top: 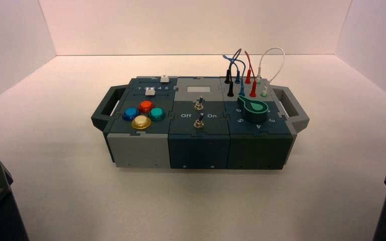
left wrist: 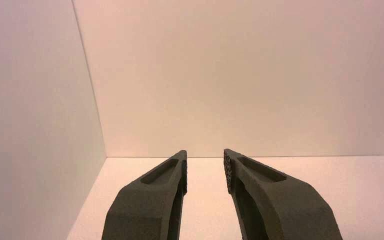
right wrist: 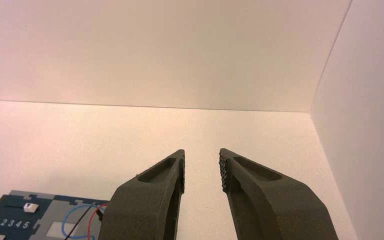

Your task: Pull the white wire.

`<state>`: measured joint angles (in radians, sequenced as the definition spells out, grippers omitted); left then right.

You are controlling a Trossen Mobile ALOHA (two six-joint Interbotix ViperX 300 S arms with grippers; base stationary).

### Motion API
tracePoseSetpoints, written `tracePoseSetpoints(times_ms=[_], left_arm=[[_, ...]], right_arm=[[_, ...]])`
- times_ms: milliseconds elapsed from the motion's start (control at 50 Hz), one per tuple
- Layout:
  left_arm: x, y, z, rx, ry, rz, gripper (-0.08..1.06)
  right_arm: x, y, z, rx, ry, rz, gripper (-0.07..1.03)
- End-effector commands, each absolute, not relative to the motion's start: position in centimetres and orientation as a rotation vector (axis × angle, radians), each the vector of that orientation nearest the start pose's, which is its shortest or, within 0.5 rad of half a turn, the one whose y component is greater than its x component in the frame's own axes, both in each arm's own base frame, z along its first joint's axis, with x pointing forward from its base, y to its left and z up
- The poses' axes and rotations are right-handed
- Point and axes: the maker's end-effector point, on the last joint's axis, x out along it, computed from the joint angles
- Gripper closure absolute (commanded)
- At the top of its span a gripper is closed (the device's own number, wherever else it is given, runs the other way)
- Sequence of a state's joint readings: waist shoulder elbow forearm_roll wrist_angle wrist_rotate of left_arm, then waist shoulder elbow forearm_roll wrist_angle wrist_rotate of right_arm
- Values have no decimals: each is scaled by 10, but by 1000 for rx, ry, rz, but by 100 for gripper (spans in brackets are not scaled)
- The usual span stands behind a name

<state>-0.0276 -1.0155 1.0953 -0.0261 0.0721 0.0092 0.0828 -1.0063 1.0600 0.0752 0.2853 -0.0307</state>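
Box (top: 198,123) on pale tabletop (top: 201,201)

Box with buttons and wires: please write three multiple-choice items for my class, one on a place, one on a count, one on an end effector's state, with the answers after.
1. Where on the box is the white wire?
A) Far right part
B) Near left part
C) In the middle, beside the switches

2. How many round coloured buttons are there?
A) Two
B) Four
C) Six

3. How does the right end effector stand?
A) Closed on the white wire
B) Closed on nothing
C) Open, holding nothing

Answers:
1. A: the high view shows the white wire arching over the far right part of the box.
2. B: the red, blue, green and yellow buttons show at the left.
3. C: a gap parts the fingers of the right end effector, with nothing between them.
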Motion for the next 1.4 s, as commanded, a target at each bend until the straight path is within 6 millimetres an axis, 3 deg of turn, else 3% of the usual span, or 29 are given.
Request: tracePoseSetpoints(times_ms=[20, 360, 760, 980, 1400], left_arm=[[252, -7, 293, -9, 132, -27, 56], [252, -9, 289, -13, 148, -36, 56], [264, -47, 258, 14, 309, -172, 60], [264, -80, 237, 49, 421, -288, 60], [238, -156, 198, 158, 597, -560, 60]], right_arm=[[247, 24, 272, 34, 324, 95, 58], [246, 25, 264, 41, 365, 97, 58], [251, 41, 229, 28, 561, 154, 57], [243, 41, 218, 25, 632, 158, 57], [233, 42, 209, 18, 735, 166, 57]])
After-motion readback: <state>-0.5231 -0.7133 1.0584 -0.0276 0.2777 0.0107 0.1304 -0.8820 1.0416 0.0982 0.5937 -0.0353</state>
